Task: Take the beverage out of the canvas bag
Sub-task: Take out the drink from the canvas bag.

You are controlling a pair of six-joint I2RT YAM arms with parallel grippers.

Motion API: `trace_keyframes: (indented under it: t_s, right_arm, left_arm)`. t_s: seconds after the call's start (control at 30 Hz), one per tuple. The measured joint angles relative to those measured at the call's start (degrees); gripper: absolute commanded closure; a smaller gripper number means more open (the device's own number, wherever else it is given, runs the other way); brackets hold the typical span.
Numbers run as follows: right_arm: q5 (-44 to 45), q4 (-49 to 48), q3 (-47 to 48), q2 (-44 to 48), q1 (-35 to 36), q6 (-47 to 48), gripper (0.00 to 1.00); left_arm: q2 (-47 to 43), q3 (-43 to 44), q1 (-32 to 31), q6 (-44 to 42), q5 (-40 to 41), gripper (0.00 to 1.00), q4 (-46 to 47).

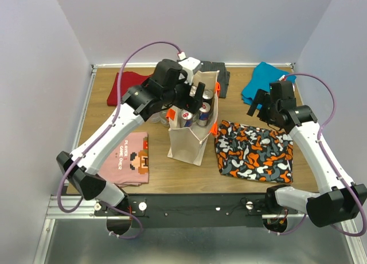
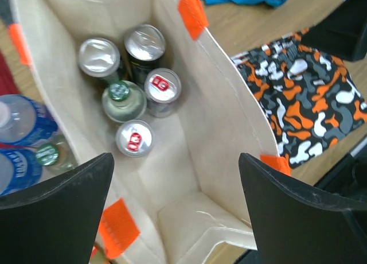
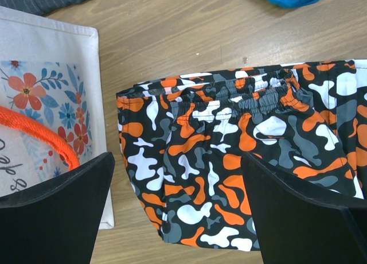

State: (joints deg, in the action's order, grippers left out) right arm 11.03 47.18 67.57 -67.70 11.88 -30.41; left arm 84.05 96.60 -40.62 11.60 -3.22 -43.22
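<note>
Left claw (image 2: 175,160) held released above canvas bag (image 2: 218,115); cans (image 2: 134,138) seen upright inside. Right claw (image 3: 178,160) spread wide, nothing grasped, over camouflage shorts (image 3: 218,132) laid on surface (image 3: 189,40).

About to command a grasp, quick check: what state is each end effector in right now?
Left end effector: open, empty, over the bag.
Right end effector: open, empty, over the shorts.

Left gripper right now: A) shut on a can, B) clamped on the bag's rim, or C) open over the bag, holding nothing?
C: the left gripper stands open above the bag with nothing between its fingers; the cans sit down inside.
</note>
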Motion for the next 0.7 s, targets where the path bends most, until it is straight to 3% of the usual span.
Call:
trace_keyframes:
  t_s: [0.5, 0.7]
  right_arm:
    - [0.4, -0.8, 0.1, 0.0, 0.0, 0.1, 0.00]
    - [1.1, -0.9, 0.1, 0.0, 0.0, 0.5, 0.00]
  left_arm:
    - [11.2, 6.5, -2.3, -1.4, -0.4, 0.01, -6.9]
    - [16.6, 14.9, -2.3, -0.8, 1.3, 0.01, -9.5]
